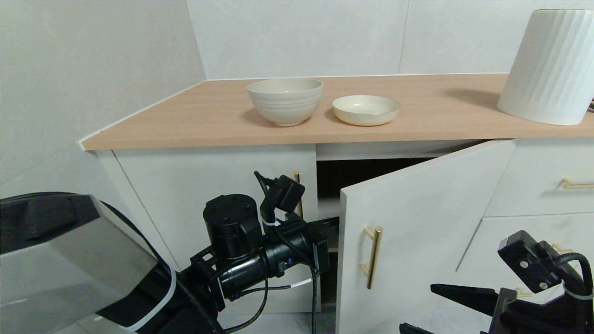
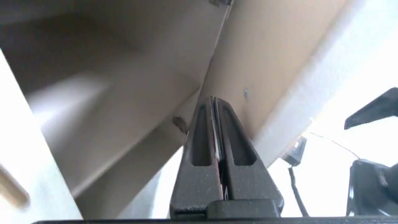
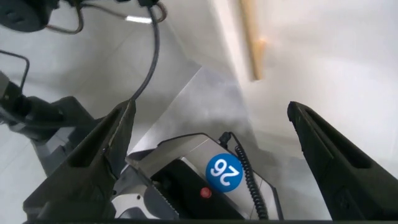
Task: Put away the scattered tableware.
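Note:
A cream bowl (image 1: 285,99) and a shallow cream dish (image 1: 366,109) stand side by side on the wooden countertop (image 1: 195,120). Below them a white cabinet door (image 1: 417,222) with a gold handle (image 1: 371,257) hangs partly open. My left arm (image 1: 260,246) reaches low into the dark opening beside that door. In the left wrist view my left gripper (image 2: 213,99) is shut with nothing in it, pointing along the door's inner face. My right gripper (image 1: 431,311) hovers low in front of the door, open and empty, with the handle (image 3: 252,37) beyond its fingers (image 3: 118,137).
A tall white ribbed container (image 1: 552,65) stands on the counter's right end. Drawers with gold handles (image 1: 575,184) lie right of the open door. A closed cabinet door (image 1: 209,185) and a tiled wall (image 1: 93,69) bound the left side.

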`<state>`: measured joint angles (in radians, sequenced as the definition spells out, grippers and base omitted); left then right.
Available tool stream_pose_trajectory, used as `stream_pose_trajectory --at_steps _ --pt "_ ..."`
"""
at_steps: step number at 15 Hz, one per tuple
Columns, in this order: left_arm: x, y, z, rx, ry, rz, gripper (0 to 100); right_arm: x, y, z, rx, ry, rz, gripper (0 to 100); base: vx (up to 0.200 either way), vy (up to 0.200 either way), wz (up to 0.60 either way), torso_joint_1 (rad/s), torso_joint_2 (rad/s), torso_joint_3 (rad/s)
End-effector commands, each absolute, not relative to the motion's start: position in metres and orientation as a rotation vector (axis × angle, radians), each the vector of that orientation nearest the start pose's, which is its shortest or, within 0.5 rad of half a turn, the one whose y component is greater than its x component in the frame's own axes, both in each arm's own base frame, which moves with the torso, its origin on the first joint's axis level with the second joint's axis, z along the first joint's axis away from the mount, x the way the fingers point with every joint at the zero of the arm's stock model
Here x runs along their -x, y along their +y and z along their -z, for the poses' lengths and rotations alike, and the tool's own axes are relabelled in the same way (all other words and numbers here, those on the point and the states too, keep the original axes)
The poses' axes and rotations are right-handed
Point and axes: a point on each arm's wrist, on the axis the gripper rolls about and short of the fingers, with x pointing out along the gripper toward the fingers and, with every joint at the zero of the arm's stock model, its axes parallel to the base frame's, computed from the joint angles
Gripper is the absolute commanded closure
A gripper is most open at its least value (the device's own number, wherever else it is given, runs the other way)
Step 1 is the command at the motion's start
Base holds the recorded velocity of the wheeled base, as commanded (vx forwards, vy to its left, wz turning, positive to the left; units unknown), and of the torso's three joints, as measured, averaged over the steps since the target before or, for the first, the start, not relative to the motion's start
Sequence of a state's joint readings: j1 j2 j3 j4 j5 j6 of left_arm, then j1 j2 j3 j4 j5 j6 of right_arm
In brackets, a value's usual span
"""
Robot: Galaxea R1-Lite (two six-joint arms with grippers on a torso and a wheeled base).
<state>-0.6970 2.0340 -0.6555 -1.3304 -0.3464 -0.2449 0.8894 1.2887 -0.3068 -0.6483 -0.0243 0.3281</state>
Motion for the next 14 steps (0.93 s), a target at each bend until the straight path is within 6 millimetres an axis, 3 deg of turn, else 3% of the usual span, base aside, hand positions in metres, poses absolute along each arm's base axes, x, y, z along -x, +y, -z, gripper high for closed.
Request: stream_pose_trajectory --at_steps 1,10,14 --pt "-0.262 -0.230 -0.100 0.212 0.188 1.031 100 -0.109 0.134 -0.150 -0.151 0.450 -0.794 0 0.000 0.000 0.00 0.000 0.00 0.000" --pt "-0.273 -0.239 -0.096 0.216 0.176 1.033 100 -0.109 0.134 -0.149 -0.149 0.453 -0.796 0 0.000 0.000 0.00 0.000 0.00 0.000" --pt "-0.277 -0.242 -0.094 0.216 0.173 1.033 100 -0.109 0.134 -0.149 -0.149 0.453 -0.798 0 -0.200 0.000 0.00 0.010 0.00 0.001"
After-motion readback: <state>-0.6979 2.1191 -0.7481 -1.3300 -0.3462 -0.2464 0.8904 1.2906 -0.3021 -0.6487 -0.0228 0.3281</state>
